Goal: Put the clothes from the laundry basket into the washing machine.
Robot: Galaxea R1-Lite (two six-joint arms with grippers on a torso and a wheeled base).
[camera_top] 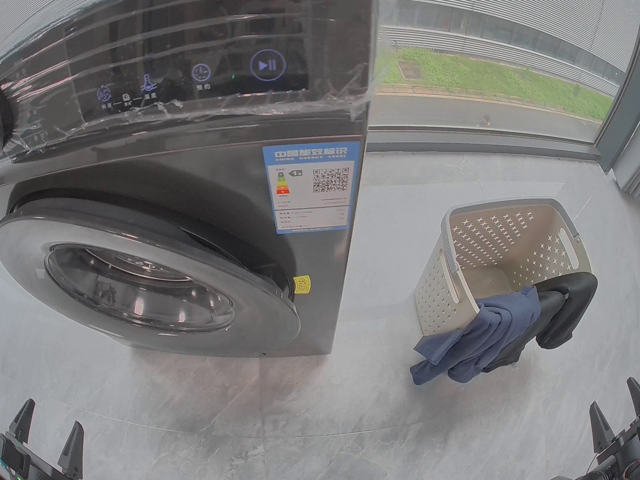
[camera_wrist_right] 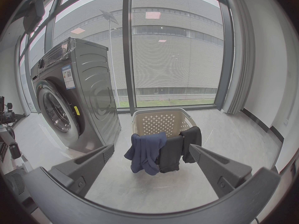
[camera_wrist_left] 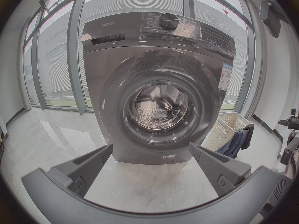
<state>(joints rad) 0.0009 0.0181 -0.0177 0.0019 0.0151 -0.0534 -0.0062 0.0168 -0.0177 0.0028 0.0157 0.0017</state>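
A dark grey washing machine (camera_top: 200,168) stands on the floor at the left, its round glass door (camera_top: 140,288) shut. To its right sits a beige laundry basket (camera_top: 493,248) with a blue garment (camera_top: 483,338) and a black garment (camera_top: 563,308) draped over its near rim. My left gripper (camera_top: 47,435) hangs open low at the front left, facing the washer door (camera_wrist_left: 160,109). At the front right my right gripper (camera_top: 617,411) is open too, facing the basket (camera_wrist_right: 162,122) and its clothes (camera_wrist_right: 146,151). Both grippers hold nothing.
Pale marble floor (camera_top: 333,395) spreads between the washer and the basket. Large windows (camera_top: 500,68) and a low sill run behind them. A dark wall edge (camera_top: 620,128) stands at the far right.
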